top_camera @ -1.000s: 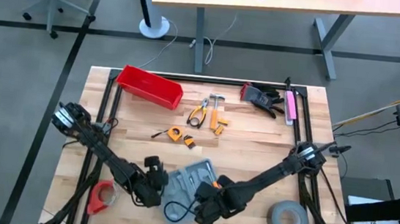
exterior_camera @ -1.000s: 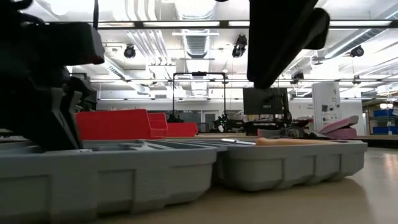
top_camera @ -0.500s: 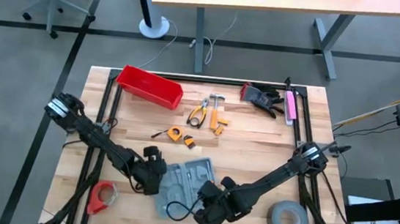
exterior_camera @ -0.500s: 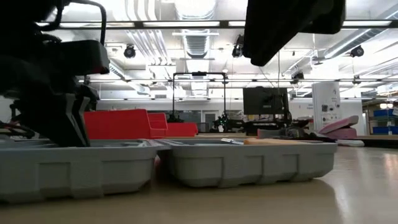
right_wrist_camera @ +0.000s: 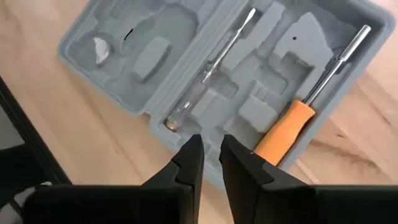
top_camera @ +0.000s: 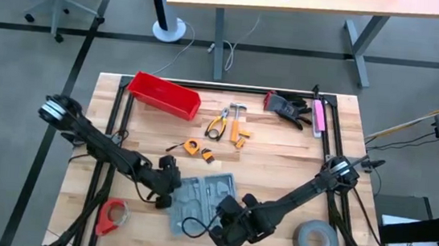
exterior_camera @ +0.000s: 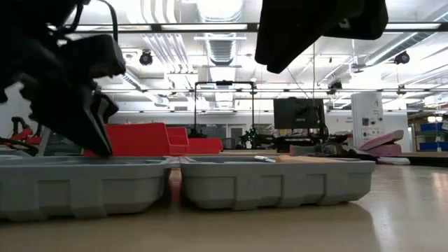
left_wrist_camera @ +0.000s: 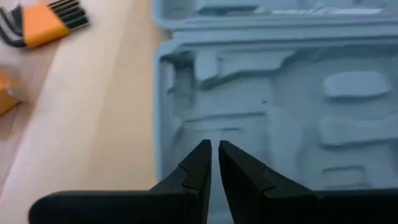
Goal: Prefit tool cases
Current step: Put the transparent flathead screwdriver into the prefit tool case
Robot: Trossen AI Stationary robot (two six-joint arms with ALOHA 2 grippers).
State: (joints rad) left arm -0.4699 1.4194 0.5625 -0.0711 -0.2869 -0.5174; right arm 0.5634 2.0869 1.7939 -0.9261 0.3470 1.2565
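The open tool case (top_camera: pixel 202 200) has swung flatter near the table's front edge. Right gripper (right_wrist_camera: pixel 210 149) hovers nearly closed, empty, over it; left gripper (left_wrist_camera: pixel 214 151) likewise. Next tool should seat squarely in its recess.

Tool case (top_camera: pixel 202 202) lies open at the worktop (top_camera: pixel 281 149) front centre, between left gripper (top_camera: pixel 166 192) and right gripper (top_camera: pixel 221 228); bin (top_camera: pixel 164 95) behind, tape roll (top_camera: pixel 315 240) right.
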